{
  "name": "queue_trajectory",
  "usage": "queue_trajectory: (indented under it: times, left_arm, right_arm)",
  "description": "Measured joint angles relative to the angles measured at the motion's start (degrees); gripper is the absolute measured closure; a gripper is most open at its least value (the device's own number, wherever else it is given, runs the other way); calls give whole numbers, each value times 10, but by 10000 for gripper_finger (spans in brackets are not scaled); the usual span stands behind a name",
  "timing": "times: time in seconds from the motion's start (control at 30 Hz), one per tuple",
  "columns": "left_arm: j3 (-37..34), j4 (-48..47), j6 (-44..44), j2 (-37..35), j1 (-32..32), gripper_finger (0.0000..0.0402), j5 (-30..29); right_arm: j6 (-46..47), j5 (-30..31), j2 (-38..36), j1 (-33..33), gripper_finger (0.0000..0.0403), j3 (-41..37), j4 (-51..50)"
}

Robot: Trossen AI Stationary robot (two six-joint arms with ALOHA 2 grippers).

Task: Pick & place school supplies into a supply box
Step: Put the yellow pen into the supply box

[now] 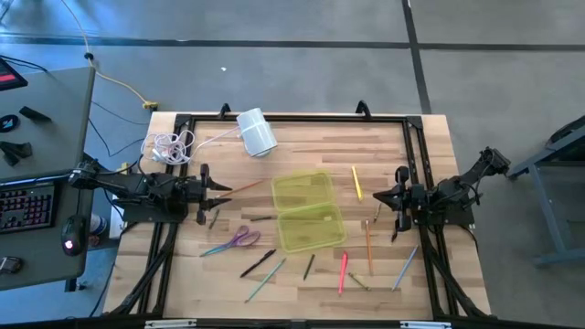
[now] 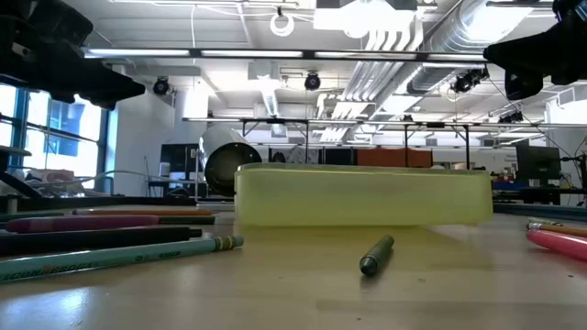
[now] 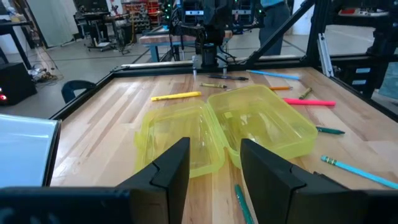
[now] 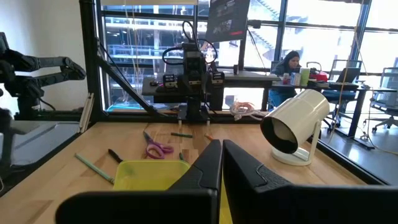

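Wooden tabletop [image 1: 302, 137] carries open supply box [image 1: 306, 212] at center, empty; pens and scissors [image 1: 239, 239] scattered around. Left gripper [image 1: 212, 193] jaws parted, right gripper [image 1: 379, 203] jaws nearly closed, both holding nothing. Best grab nearest pencil mid-shaft.

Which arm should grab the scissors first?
Left, probably. The scissors lie on the table's left half, near the left pincer; the right pincer waits beyond the open supply box.
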Motion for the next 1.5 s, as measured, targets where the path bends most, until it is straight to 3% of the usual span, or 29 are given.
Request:
queue_trajectory:
  times: [0.5,0.63,0.87,0.97,1.07,1.2,1.5]
  left_arm:
    - [0,16,-11,0,0,224,5]
    - [0,25,-84,0,0,224,5]
    - [0,108,-120,0,0,224,-116]
    - [0,136,-127,0,0,224,-134]
    - [0,154,-153,0,0,224,-134]
    - [0,148,-188,3,0,225,-146]
    - [1,151,-215,96,0,225,-224]
  right_arm:
    - [0,0,0,0,402,0,0]
    - [-89,6,0,0,402,0,0]
    - [-144,11,0,0,402,0,15]
    - [-140,13,0,0,402,0,14]
    - [-145,51,0,0,402,0,16]
    - [-16,98,0,0,402,0,74]
    - [-54,220,0,0,402,10,53]
